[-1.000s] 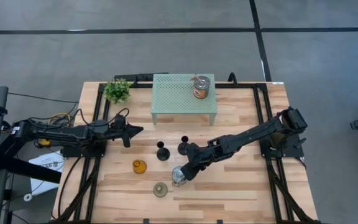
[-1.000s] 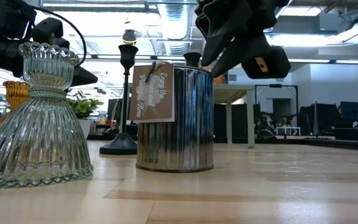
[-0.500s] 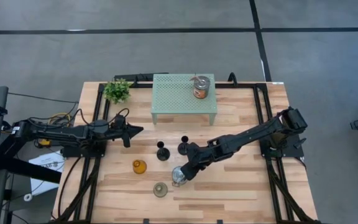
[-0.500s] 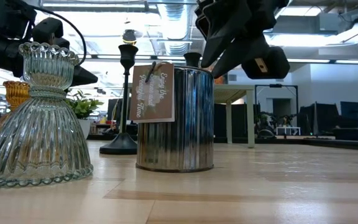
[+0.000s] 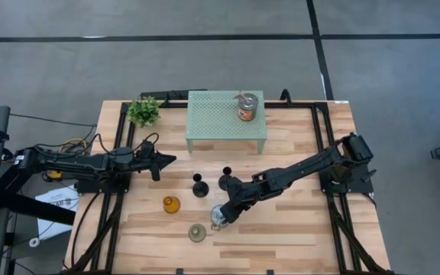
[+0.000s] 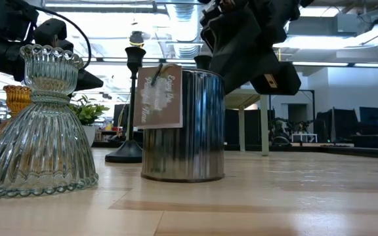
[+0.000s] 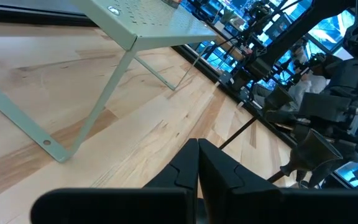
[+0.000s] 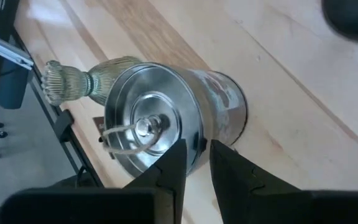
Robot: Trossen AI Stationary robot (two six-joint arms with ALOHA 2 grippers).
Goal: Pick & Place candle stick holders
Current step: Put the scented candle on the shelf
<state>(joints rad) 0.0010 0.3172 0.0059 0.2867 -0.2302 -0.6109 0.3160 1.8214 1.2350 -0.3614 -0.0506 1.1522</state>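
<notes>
Left gripper point(image 5: 168, 160) clenched on nothing, parked left of the table, out of the way. Amber holder point(image 5: 171, 204), green holder point(image 5: 197, 232) wait. Right gripper point(image 5: 221, 217) pinches silver jar point(image 5: 218, 216) rim at front centre, likely to lift; grip unconfirmed.

Surface point(image 5: 296, 229): pale wood planks, visible grain, darker streaks. Floor point(image 5: 205, 61): grey, crossed by dark lines.

Rack point(image 5: 228, 120): mint green, perforated with a regular dot pattern.

Jar-like holder on rack point(image 5: 247, 107): silvery with amber-orange sides.

Jar-like holder on surface point(image 6: 184, 126): mirror silver, vertical ribbing, brown tag point(image 6: 158, 96) with pale script.

Stemmed holders point(image 5: 198, 186) and point(image 5: 225, 180): black.

Amber holder point(image 5: 171, 204): orange-yellow glass.

Green glass holder point(image 6: 37, 124): pale greenish clear, fluted ribs, beaded rim.

Plant point(image 5: 144, 110): bright green leaves.

Right end effector point(image 8: 191, 163) and left end effector point(image 7: 197, 171): dark, near black.
</notes>
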